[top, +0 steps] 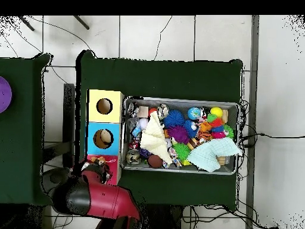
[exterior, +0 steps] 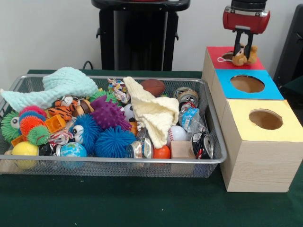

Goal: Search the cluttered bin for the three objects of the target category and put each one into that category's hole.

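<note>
My gripper (exterior: 243, 51) hangs at the far right over the red-topped box (exterior: 215, 53), shut on a small brown bear plush (exterior: 245, 57). The bear hangs just right of the red box's hole (exterior: 227, 56). The overhead view shows the bear (top: 100, 160) over the red top, with the red arm (top: 95, 197) below it. The wire mesh bin (exterior: 118, 161) lies left of the boxes, full of toys. An orange black-striped tiger plush (exterior: 64, 110) lies at its back left, partly under a mint knitted cloth (exterior: 57, 86). No third plush shows.
A blue-topped box (exterior: 246, 84) and a yellow-topped box (exterior: 265, 119), each with a round hole, stand in front of the red one. The bin holds spiky rubber balls (exterior: 112, 142), a cream knitted cloth (exterior: 154, 113), cans, small balls and a globe ball (exterior: 73, 150).
</note>
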